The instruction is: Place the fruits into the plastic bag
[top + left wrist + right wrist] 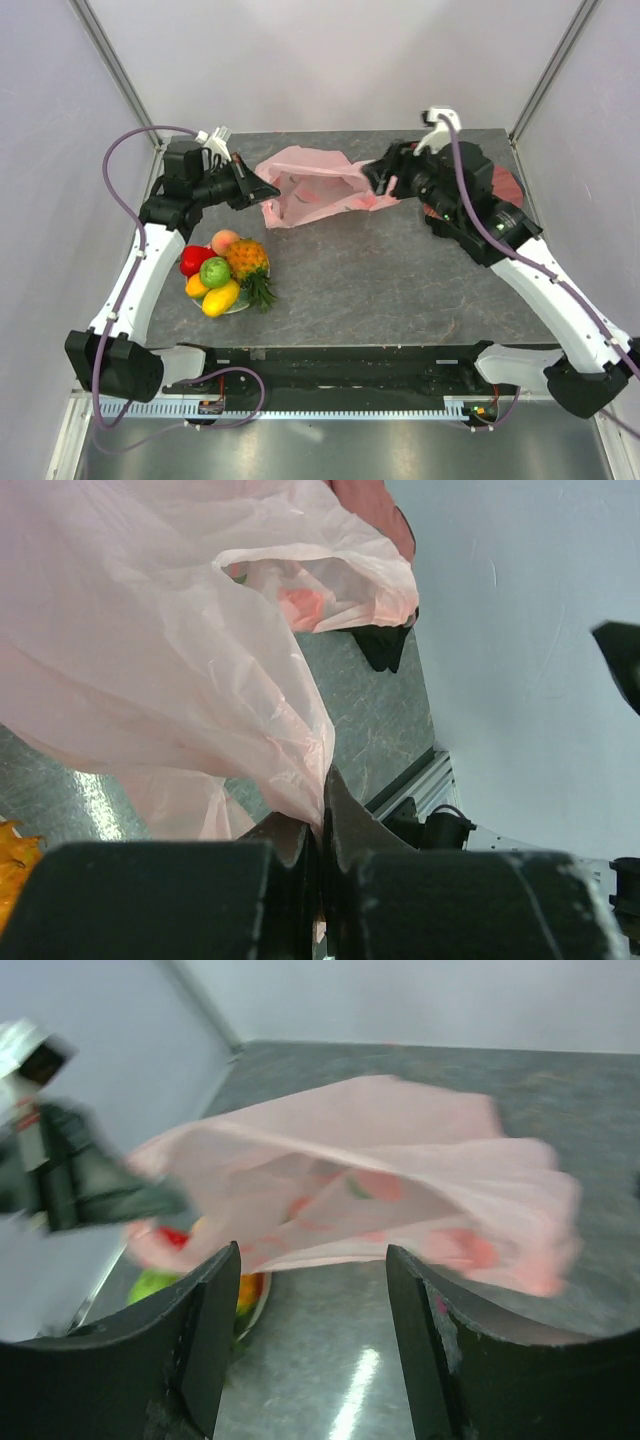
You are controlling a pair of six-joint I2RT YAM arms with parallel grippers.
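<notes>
By the tabletop's point(400, 270) left edge the fruits point(225, 270) lie heaped; farther back the plastic bag point(310, 190) has its left rim pinched between the left fingers point(345, 825), while the right fingers point(205, 1330) gape wide just beside its right end, apparently not touching it.

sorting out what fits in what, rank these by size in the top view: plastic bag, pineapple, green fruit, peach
1. plastic bag, by far the largest
2. pineapple, counting its leaves
3. green fruit and peach: they look about alike, so they are not ranked
</notes>
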